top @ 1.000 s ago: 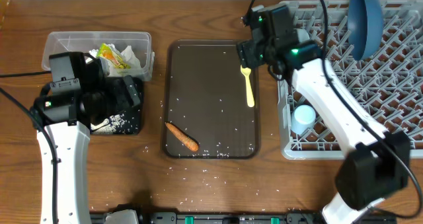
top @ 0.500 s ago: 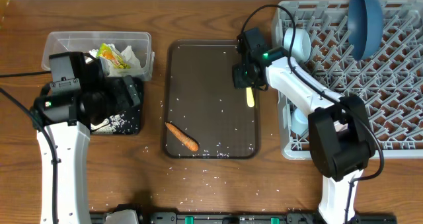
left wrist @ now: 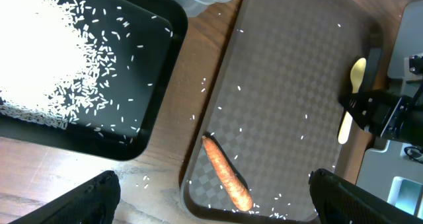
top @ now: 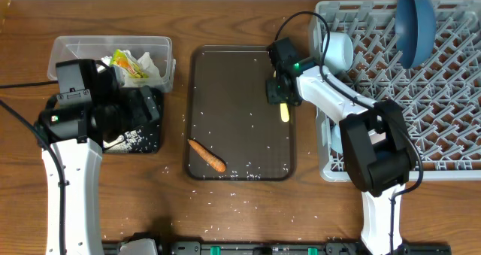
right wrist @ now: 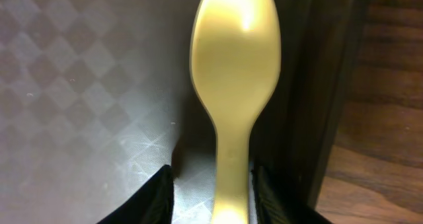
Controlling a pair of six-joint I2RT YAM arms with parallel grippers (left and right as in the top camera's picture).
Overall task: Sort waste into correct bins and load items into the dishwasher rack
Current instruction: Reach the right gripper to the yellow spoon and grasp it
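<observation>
My left gripper [left wrist: 213,181] hangs with its fingers spread wide, holding nothing, above the right end of the black tray [left wrist: 155,112], which is heaped with rice [left wrist: 46,59]. To its right, the carrot [left wrist: 226,174] lies in the front-left corner of the brown serving tray [left wrist: 297,85], among stray grains. Further right, the yellow spoon [right wrist: 234,65] lies flat along that tray's right rim (in my right wrist view its bowl points away from me). My right gripper [right wrist: 213,194] is down at the spoon's handle, fingers [right wrist: 162,194] narrow, one on either side. They do not pinch it yet. The dishwasher rack [top: 451,97] stands just beside the tray.
</observation>
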